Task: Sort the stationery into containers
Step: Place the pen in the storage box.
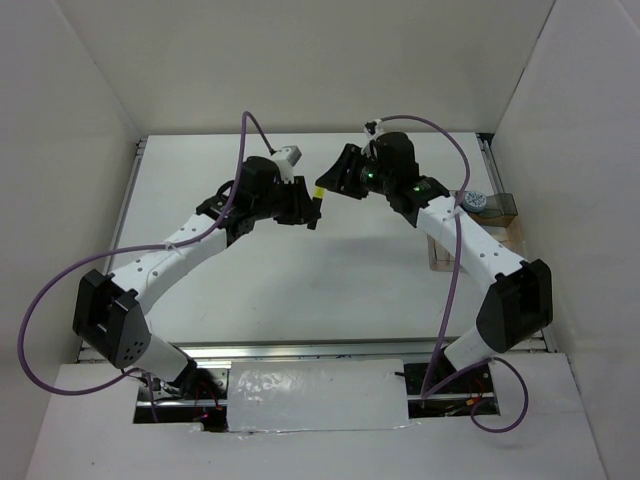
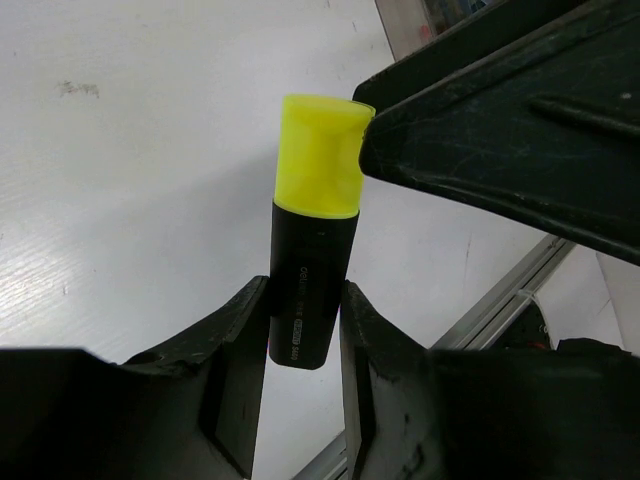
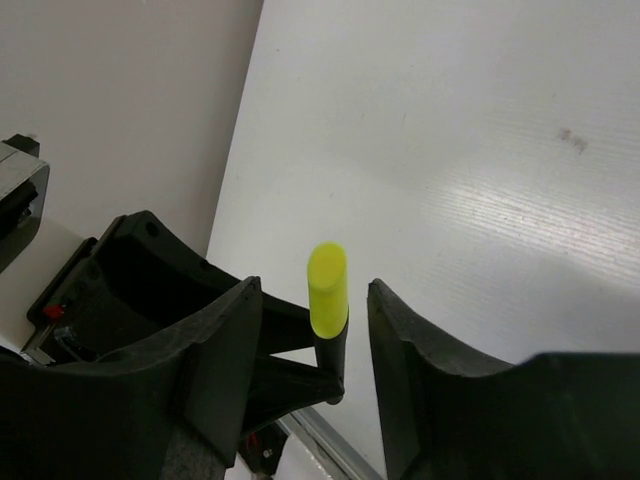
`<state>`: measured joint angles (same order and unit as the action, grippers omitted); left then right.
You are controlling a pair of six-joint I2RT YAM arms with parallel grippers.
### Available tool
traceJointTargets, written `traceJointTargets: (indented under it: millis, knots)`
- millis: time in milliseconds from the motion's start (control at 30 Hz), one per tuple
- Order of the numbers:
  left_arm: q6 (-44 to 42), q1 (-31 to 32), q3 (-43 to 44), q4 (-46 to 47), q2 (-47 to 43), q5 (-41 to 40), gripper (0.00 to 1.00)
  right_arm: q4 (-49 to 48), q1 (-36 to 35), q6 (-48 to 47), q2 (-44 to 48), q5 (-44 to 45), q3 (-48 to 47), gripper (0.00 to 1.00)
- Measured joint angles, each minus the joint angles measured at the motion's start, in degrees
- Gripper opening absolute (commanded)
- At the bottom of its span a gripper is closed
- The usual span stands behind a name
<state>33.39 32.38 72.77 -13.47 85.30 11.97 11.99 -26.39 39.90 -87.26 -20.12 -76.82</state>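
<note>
Highlighter (image 2: 310,270) in left hand (image 2: 303,320) grip, open right hand (image 3: 315,290) around its cap, organiser (image 1: 495,205) well apart

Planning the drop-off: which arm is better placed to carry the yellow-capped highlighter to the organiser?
Right, likely. The organiser sits beside that arm, and the right pincer stands open around the cap of the highlighter. The left pincer clamps the body, farther away.

Black highlighter (image 2: 312,240) with a yellow cap, gripped by its lower body in the left end effector (image 2: 303,300). Smoky clear organiser (image 1: 500,207) is seen at the desk's (image 1: 300,290) right edge, with the blue-topped tub (image 1: 475,200) at it.
</note>
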Motion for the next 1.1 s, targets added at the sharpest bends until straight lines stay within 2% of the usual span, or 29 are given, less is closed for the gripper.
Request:
traceJointTargets:
  millis: [133, 433, 500, 567, 633, 700, 733, 767, 800, 833, 967, 1100]
  knots:
    - [0.39, 0.00, 0.24, -0.22, 0.04, 0.02, 0.00, -0.17, -0.04, 0.74, 0.00, -0.17, 0.00, 0.39]
    - [2.38, -0.17, 2.43, -0.17, 0.66, 0.15, 0.00, -0.85, -0.11, 1.44, -0.74, -0.74, 0.00, 0.38]
    - [2.82, -0.20, 2.45, -0.22, 0.81, 0.28, 0.00, -0.87, -0.11, 1.40, -0.98, -0.87, 0.00, 0.33]
    - [2.89, -0.22, 2.45, -0.22, 0.85, 0.31, 0.00, -0.90, -0.11, 1.40, -1.18, -1.09, 0.00, 0.24]
    - [2.91, -0.28, 2.45, -0.26, 0.85, 0.31, 0.00, -0.90, -0.11, 1.03, -1.29, -1.05, 0.00, 0.10]
    - [2.91, -0.37, 2.45, -0.24, 0.85, 0.35, 0.26, -0.92, -0.09, 0.87, -1.36, -0.85, 0.00, 0.05]
    - [2.91, -0.39, 2.43, -0.22, 0.85, 0.35, 0.35, -1.05, -0.11, 0.72, -1.38, -0.87, 0.00, 0.02]
    - [2.91, -0.39, 2.45, -0.22, 0.85, 0.35, 0.58, -1.16, -0.11, 0.52, -1.40, -0.92, 0.00, 0.01]
    - [2.62, -0.39, 2.45, -0.20, 0.85, 0.31, 0.72, -1.22, -0.11, 0.35, -1.40, -1.03, 0.00, 0.00]
    - [2.86, -0.42, 2.45, -0.09, 0.85, 0.50, 0.99, -1.33, -0.09, 0.02, -1.40, -1.22, 0.00, 0.00]
    - [2.54, -1.57, 2.43, 0.09, 0.85, 2.78, 0.99, -1.25, 1.73, -1.97, -1.27, -3.19, 0.00, 0.00]
    - [1.57, -7.30, 1.16, 0.15, 0.44, 8.02, 0.99, 0.63, 9.77, -7.32, 0.76, -6.58, 0.04, 0.00]
